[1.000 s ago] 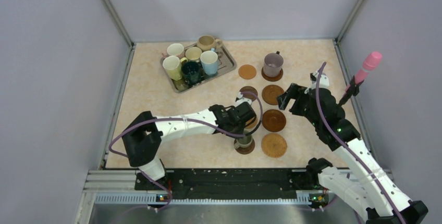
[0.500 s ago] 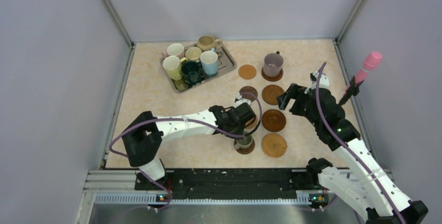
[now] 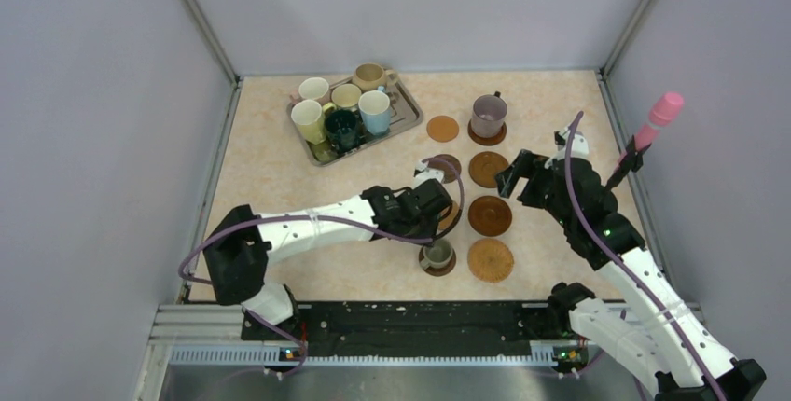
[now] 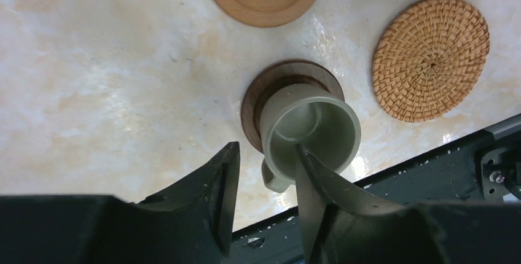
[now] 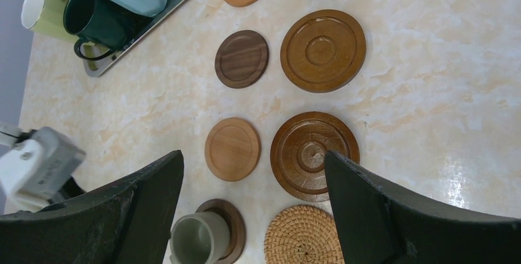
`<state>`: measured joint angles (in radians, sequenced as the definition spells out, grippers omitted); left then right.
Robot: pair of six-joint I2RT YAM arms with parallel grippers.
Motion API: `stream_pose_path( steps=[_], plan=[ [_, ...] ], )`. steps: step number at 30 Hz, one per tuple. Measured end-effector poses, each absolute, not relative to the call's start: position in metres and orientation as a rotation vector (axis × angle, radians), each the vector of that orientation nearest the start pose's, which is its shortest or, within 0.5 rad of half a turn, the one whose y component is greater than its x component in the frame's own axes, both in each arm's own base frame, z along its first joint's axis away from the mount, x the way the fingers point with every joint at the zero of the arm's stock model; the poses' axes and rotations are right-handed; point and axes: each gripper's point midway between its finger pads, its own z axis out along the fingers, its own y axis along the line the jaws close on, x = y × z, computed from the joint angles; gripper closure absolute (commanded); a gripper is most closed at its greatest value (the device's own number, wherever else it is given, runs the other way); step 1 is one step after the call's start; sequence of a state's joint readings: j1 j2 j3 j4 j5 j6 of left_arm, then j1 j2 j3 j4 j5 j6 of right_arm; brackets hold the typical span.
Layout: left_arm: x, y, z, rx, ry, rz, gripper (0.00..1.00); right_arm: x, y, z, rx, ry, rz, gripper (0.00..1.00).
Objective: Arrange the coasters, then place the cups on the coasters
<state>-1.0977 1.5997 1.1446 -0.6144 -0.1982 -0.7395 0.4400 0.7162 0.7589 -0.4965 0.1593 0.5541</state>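
Observation:
A small grey-olive cup (image 3: 437, 254) (image 4: 310, 126) stands upright on a dark brown coaster (image 4: 257, 99) at the front of the table. My left gripper (image 3: 431, 205) (image 4: 266, 150) hovers just above it, open, fingers either side of the rim and handle. A mauve cup (image 3: 488, 115) sits on a dark coaster (image 3: 487, 134) at the back. Bare coasters lie between: woven (image 3: 491, 260), large dark brown (image 3: 490, 216), brown (image 3: 488, 170), small dark (image 3: 445, 166), orange-tan (image 3: 443, 129), light wood (image 5: 232, 148). My right gripper (image 3: 513, 175) (image 5: 253, 153) hangs open above them, holding nothing.
A silver tray (image 3: 318, 153) at the back left holds several cups, among them cream (image 3: 308, 121), dark teal (image 3: 341, 128) and light blue (image 3: 375, 111). A pink-tipped stick (image 3: 658, 117) stands by the right wall. Grey walls enclose the table.
My left gripper has opened and let go of the grey-olive cup, drawing back up a little. The cup stays on its coaster. The right arm has not moved.

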Motion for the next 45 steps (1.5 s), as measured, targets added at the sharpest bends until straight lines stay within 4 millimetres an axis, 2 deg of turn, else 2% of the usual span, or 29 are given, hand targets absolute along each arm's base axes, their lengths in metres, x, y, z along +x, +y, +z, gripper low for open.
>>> stream_pose_path(
  steps=[3, 6, 8, 10, 11, 15, 18, 22, 26, 31, 37, 41, 45],
  plan=[
    [0.181, -0.319, 0.11, 0.388, 2.581, -0.363, 0.46, 0.249, 0.112, 0.215, 0.214, 2.043, 0.473, 0.16],
    [0.198, -0.317, 0.146, 0.344, 2.499, -0.375, 0.28, 0.247, 0.114, 0.214, 0.206, 2.05, 0.488, 0.17],
    [0.213, -0.31, 0.174, 0.293, 2.435, -0.402, 0.21, 0.245, 0.119, 0.214, 0.2, 2.06, 0.517, 0.17],
    [0.228, -0.297, 0.194, 0.236, 2.381, -0.406, 0.13, 0.244, 0.123, 0.212, 0.192, 2.072, 0.541, 0.18],
    [0.235, -0.287, 0.203, 0.201, 2.357, -0.402, 0.03, 0.242, 0.131, 0.209, 0.174, 2.096, 0.581, 0.18],
    [0.265, -0.25, 0.222, 0.071, 2.299, -0.382, 0.01, 0.237, 0.15, 0.198, 0.117, 2.165, 0.68, 0.19],
    [0.29, -0.214, 0.22, -0.048, 2.287, -0.328, 0.01, 0.233, 0.161, 0.187, 0.077, 2.222, 0.731, 0.19],
    [0.315, -0.174, 0.217, -0.19, 2.279, -0.268, 0.02, 0.231, 0.163, 0.186, 0.06, 2.23, 0.74, 0.19],
    [0.344, -0.137, 0.218, -0.331, 2.236, -0.224, 0.1, 0.231, 0.162, 0.188, 0.05, 2.22, 0.739, 0.19],
    [0.382, -0.09, 0.206, -0.462, 2.209, -0.137, 0.26, 0.23, 0.163, 0.189, 0.048, 2.217, 0.742, 0.19],
    [0.428, -0.023, 0.195, -0.639, 2.169, -0.041, 0.37, 0.228, 0.163, 0.194, 0.04, 2.197, 0.754, 0.19],
    [0.451, 0.006, 0.181, -0.715, 2.152, -0.058, 0.4, 0.228, 0.163, 0.196, 0.039, 2.191, 0.757, 0.19],
    [0.469, 0.018, 0.164, -0.763, 2.169, -0.09, 0.44, 0.23, 0.164, 0.194, 0.033, 2.194, 0.754, 0.19]
  ],
)
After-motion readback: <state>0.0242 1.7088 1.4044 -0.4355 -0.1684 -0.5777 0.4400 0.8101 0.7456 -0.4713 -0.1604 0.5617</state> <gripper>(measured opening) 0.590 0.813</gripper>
